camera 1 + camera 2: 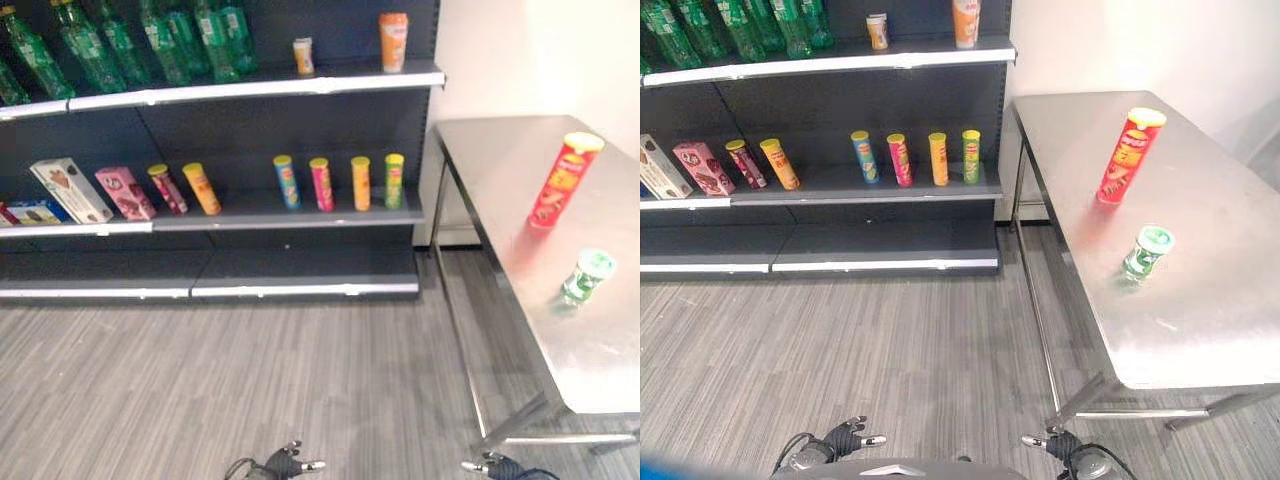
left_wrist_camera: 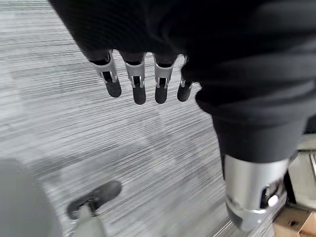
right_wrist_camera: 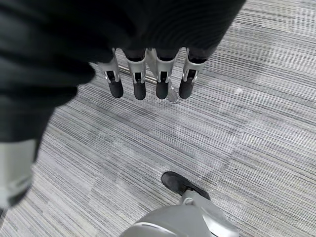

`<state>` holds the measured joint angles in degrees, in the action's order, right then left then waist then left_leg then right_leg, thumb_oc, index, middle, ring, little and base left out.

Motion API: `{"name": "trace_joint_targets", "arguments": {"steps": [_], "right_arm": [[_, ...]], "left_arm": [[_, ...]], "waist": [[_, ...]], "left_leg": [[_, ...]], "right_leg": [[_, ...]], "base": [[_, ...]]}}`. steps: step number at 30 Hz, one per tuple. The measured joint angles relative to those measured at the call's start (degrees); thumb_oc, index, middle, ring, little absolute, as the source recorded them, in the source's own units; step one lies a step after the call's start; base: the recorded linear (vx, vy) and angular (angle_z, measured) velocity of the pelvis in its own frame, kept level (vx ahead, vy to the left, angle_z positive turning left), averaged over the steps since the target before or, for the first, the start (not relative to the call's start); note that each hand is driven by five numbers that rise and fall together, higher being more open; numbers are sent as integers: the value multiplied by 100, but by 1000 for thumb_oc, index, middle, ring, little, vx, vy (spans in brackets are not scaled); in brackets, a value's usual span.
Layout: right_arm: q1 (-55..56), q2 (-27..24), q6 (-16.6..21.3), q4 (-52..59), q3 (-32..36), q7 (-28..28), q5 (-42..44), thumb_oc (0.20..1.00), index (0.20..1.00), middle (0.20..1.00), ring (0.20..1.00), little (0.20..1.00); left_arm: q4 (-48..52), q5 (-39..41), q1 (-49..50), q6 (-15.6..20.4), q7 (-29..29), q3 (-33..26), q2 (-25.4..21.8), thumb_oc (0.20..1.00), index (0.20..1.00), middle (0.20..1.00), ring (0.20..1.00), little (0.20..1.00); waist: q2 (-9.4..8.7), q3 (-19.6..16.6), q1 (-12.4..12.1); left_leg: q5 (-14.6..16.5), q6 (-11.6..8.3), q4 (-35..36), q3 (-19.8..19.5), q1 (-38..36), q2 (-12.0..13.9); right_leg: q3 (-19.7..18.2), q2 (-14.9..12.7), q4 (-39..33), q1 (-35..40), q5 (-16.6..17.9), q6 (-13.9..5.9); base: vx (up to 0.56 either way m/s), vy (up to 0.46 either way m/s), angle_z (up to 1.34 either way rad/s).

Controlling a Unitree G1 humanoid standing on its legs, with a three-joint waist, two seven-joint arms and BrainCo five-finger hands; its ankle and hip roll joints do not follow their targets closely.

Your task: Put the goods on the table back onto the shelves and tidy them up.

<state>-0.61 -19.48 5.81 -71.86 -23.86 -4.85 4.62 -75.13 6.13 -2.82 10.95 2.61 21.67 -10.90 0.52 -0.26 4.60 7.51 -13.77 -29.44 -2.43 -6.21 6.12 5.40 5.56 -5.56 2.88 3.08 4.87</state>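
A steel bench (image 1: 1200,330) is being seen on the right of the scene, beside the shelving unit (image 1: 250,210) on the left. 2 goods are being carried by the bench: a tall red tube can with a yellow lid (image 1: 1130,156), standing upright toward the far part, and a small green-and-white cup (image 1: 1147,252), standing nearer and slightly to the right of it, apart from it.

On the middle shelf (image 1: 300,215), 4 small tube cans (image 1: 340,182) are being displayed upright in a row at the right; further left, 2 tilted tube cans (image 1: 185,188), a pink box (image 1: 124,192) and a white box (image 1: 70,190) are being held. On the top shelf (image 1: 250,88), green bottles (image 1: 130,40) are being kept at the left, with a small cup (image 1: 303,56) and an orange container (image 1: 393,41) at the right.

The left hand (image 2: 143,74) is being held low over the grey floor (image 1: 200,380), fingers straight and relaxed, nothing grasped. The right hand (image 3: 148,74) is likewise being held low over the floor near the bench leg (image 1: 1035,300), fingers straight and apart, nothing grasped.
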Motion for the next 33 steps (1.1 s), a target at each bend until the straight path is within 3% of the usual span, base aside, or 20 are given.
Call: {"name": "trace_joint_targets", "arguments": {"steps": [1,3,5,6,7,8,9,10,12,15,16,17,18,21,22,23,24,30,32,33], "right_arm": [[7,0,4,16,-20,1,4,1000,1000,1000,1000,1000],[76,59,-14,-130,-14,-2,38,1000,1000,1000,1000,1000],[79,143,-26,-244,-3,-2,39,1000,1000,1000,1000,1000],[41,156,-34,-325,-22,10,39,1000,1000,1000,1000,1000],[-22,154,-27,-331,19,57,38,1000,1000,1000,1000,1000],[-19,146,-34,-312,29,55,36,1000,1000,1000,1000,1000],[7,145,-32,-254,81,63,35,1000,1000,1000,1000,1000],[-65,112,-32,-288,81,43,34,1000,1000,1000,1000,1000],[-187,52,-21,-312,-14,64,36,1000,1000,1000,1000,1000],[-146,25,3,-348,102,60,35,1000,1000,1000,1000,1000],[-131,22,12,-348,118,67,32,1000,1000,1000,1000,1000],[-34,-16,7,-357,145,60,27,1000,1000,1000,1000,1000],[29,-9,-7,-383,137,62,28,1000,1000,1000,1000,1000],[218,178,-21,-475,157,34,29,1000,1000,1000,1000,1000],[298,252,-26,-480,159,38,30,1000,1000,1000,1000,1000],[407,282,-32,-543,349,30,31,1000,1000,1000,1000,1000],[396,294,-34,-579,605,15,35,1000,1000,1000,1000,1000],[469,244,-50,-747,1065,-28,102,1000,1000,1000,1000,1000],[650,168,-4,-804,1349,-96,144,1000,1000,1000,1000,1000],[689,-84,-6,-1022,1958,-109,300,1000,1000,1000,1000,1000]], "left_arm": [[-1,3,32,-25,3,-17,0,1000,1000,1000,1000,1000],[-36,39,-126,-69,4,-122,0,1000,1000,1000,1000,1000],[14,134,-171,-69,9,-193,-85,1000,1000,1000,1000,1000],[46,198,-206,-68,2,-189,-133,1000,1000,1000,1000,1000],[15,280,-281,-71,9,-239,-199,1000,1000,1000,1000,1000],[75,295,-324,-62,15,-271,-199,1000,1000,1000,1000,1000],[185,355,-294,-39,4,-187,-210,1000,1000,1000,1000,1000],[156,450,-259,10,18,-245,-145,1000,1000,1000,1000,1000],[204,493,-361,0,4,-344,-118,1000,1000,1000,1000,1000],[28,495,-262,-14,-12,-396,-141,1000,1000,1000,1000,1000],[-72,491,-218,-30,-11,-400,-137,1000,1000,1000,1000,1000],[-152,490,-51,-43,-8,-408,-135,1000,1000,1000,1000,1000],[-173,480,-34,-41,-12,-402,-137,1000,1000,1000,1000,1000],[-146,484,-74,-25,-34,-401,-327,1000,1000,1000,1000,1000],[-132,484,-37,-20,-38,-377,-325,1000,1000,1000,1000,1000],[-102,477,-235,-16,-52,-244,-377,1000,1000,1000,1000,1000],[-88,461,-193,-4,-48,-235,-361,1000,1000,1000,1000,1000],[-110,401,-379,11,-44,-49,-402,1000,1000,1000,1000,1000],[-90,387,-492,7,-5,12,-465,1000,1000,1000,1000,1000],[-76,380,-535,7,15,142,-510,1000,1000,1000,1000,1000]], "waist": [[17,-11,-2],[-47,156,-24],[-252,331,-15],[-322,375,-52],[-378,491,-35],[-347,601,-34],[-297,632,-34],[-215,669,-159],[-3,931,-275],[96,959,-328],[99,962,-324],[73,854,-350],[88,787,-295],[-214,708,-303],[-279,666,-315],[-335,642,-221],[-357,579,-226],[-202,333,-15],[-287,330,33],[-192,333,147]], "left_leg": [[-2,2,-333,-9,233,-27],[-442,18,-2030,2,1144,-16],[-530,225,-2390,243,1555,-37],[-538,238,-2269,422,1628,-6],[-576,548,-969,701,2074,124],[-646,624,-329,753,2158,164],[-773,604,680,625,2264,129],[-891,607,2635,558,1997,99],[-1164,626,3481,94,2125,81],[-1175,581,3512,-721,2065,-58],[-1203,628,3482,-697,1953,-56],[-1186,690,3317,-634,1548,-118],[-1479,795,3378,-480,1391,-169],[-1719,1125,3503,98,1090,-349],[-1740,1225,3472,177,1009,-467],[-1533,1414,3502,322,925,-588],[-1458,1495,3507,496,857,-691],[-1193,1849,3507,802,730,-928],[-1148,1870,3507,863,791,-960],[-1143,1872,3507,947,813,-907]], "right_leg": [[-28,24,10,103,-89,116],[52,37,26,301,-237,301],[29,-67,23,534,-354,374],[9,-100,26,607,-343,330],[-131,-169,-35,760,-509,382],[-160,-189,7,824,-510,343],[-206,-200,-5,808,-554,308],[-445,-210,11,699,-508,177],[-750,-196,-5,891,-528,-49],[-1349,-232,-5,1176,-880,-89],[-1602,-270,1,1220,-911,-95],[-2082,-455,3,1348,-1042,-312],[-2193,-562,31,1422,-1141,-464],[-2126,-885,421,1315,-1224,-618],[-2001,-982,572,1215,-1366,-841],[-1983,-1051,627,1179,-1171,-926],[-2017,-1171,886,1067,-1280,-1075],[-2162,-1349,1873,454,-1509,-1457],[-2231,-1285,2030,259,-1338,-1463],[-2315,-1139,2739,-146,-1281,-1584]], "base": [[255,-163,8],[172,-96,25],[137,-31,5],[318,72,-25],[342,129,-35],[265,132,-21],[241,98,-44],[155,58,-76],[296,102,-94],[288,179,-99],[300,325,-188],[242,317,-183],[235,330,-164],[97,154,-84],[197,346,-62],[238,428,-55],[141,298,-47],[82,181,-33],[56,152,-11],[12,106,-14]]}}
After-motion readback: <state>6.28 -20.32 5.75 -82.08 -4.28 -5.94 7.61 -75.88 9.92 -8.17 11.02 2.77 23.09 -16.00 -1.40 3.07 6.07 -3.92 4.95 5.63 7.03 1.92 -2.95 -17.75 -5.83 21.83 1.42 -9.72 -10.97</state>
